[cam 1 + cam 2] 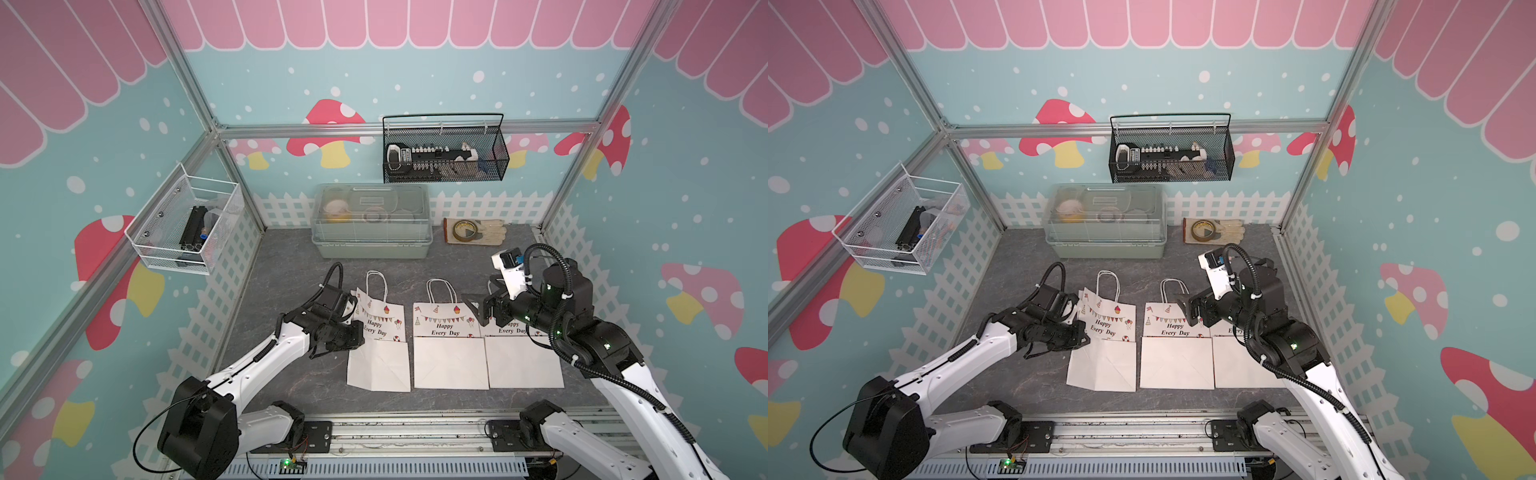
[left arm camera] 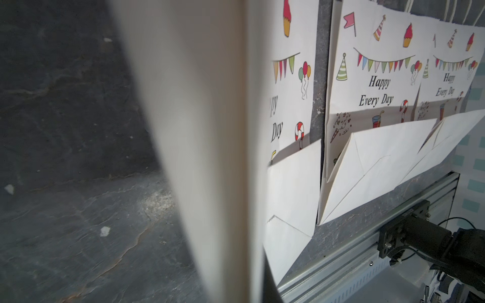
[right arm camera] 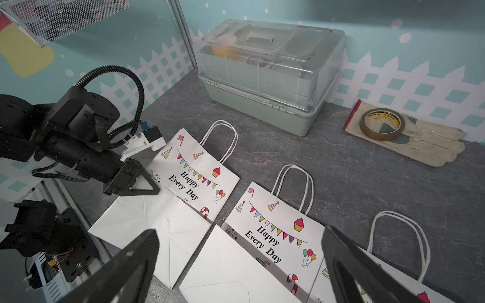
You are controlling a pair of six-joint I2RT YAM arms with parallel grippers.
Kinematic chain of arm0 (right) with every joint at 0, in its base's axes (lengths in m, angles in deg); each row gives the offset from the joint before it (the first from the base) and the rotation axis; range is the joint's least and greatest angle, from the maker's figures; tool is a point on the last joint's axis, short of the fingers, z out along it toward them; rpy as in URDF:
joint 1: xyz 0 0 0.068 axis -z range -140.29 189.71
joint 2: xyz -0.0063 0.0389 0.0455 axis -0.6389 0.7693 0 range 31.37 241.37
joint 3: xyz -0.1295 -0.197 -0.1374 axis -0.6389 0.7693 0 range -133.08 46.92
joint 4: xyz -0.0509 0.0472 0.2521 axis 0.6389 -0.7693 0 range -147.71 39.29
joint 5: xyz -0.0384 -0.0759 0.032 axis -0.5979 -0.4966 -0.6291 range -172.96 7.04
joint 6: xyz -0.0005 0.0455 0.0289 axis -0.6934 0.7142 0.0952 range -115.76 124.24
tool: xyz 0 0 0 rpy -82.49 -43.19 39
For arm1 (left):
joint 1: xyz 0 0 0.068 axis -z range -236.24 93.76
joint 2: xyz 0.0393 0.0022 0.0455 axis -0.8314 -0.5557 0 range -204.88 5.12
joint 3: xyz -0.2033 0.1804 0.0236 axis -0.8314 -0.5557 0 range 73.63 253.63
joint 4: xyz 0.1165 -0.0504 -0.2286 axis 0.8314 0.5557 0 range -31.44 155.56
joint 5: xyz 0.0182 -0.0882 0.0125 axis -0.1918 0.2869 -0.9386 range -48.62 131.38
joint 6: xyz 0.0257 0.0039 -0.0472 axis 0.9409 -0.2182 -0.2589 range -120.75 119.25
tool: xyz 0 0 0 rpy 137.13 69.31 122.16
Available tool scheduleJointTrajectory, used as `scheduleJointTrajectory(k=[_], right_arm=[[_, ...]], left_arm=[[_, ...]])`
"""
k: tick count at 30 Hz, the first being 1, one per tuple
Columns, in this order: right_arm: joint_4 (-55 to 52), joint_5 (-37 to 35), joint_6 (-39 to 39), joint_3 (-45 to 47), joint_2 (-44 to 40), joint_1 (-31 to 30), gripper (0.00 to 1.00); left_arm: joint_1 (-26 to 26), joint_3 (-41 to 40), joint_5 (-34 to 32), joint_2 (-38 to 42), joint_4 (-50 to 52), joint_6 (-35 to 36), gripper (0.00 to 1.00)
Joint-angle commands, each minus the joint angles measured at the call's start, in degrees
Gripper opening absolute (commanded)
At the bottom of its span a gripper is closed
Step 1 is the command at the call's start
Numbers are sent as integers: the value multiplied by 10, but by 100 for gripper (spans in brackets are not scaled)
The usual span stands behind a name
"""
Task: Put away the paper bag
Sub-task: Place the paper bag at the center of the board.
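white wire basket [image 1: 183, 224]: hanging on the side wall, well apart from the bags and carrying small parts. It is offering an open top where a flat bag might go, though the intended place cannot be told.
left gripper [image 1: 356, 338]: lying low over the table [image 1: 299, 282], jaws closed on the outer edge of the left paper bag [image 1: 380, 353]. The left wrist view is showing a raised fold of white paper right at the lens, so the edge is probably being pinched up to peel the flat bag off the surface.
storage box [image 1: 372, 224]: sitting behind the row with its clear lid shut, so not ready to receive anything.
left paper bag: lying at the left end of a row of three, handles pointing to the back wall. It is sitting slightly askew, likely because of the grip on its edge.
middle paper bag [image 1: 449, 357]: lying flat just beside it, a narrow strip of table showing between.
black mesh basket [image 1: 444, 153]: hanging on the back rail, holding tools.
tape roll [image 1: 464, 230]: resting on a glove [image 1: 490, 232] at the back, well clear.
right gripper [image 1: 482, 305]: hovering above the middle and right bags, jaws spread wide and holding nothing, probably waiting to support the lifted bag.
right paper bag [image 1: 521, 361]: lying flat, partly hidden under the right arm.
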Motion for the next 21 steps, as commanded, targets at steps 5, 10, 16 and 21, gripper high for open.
scheduleJointTrajectory(k=[5,10,16,21], right_arm=[[-17,1,-20,11,-21,4,99],[-28,3,-19,17,-31,4,99],[-32,2,-18,27,-42,4,99],[-34,1,-19,30,-44,4,99]], left_arm=[[-11,2,-10,-37,-7,39,0],[-11,1,-15,-53,-23,34,0],[-11,-5,-23,-61,-44,16,0],[-10,-20,-16,-63,-65,1,0]])
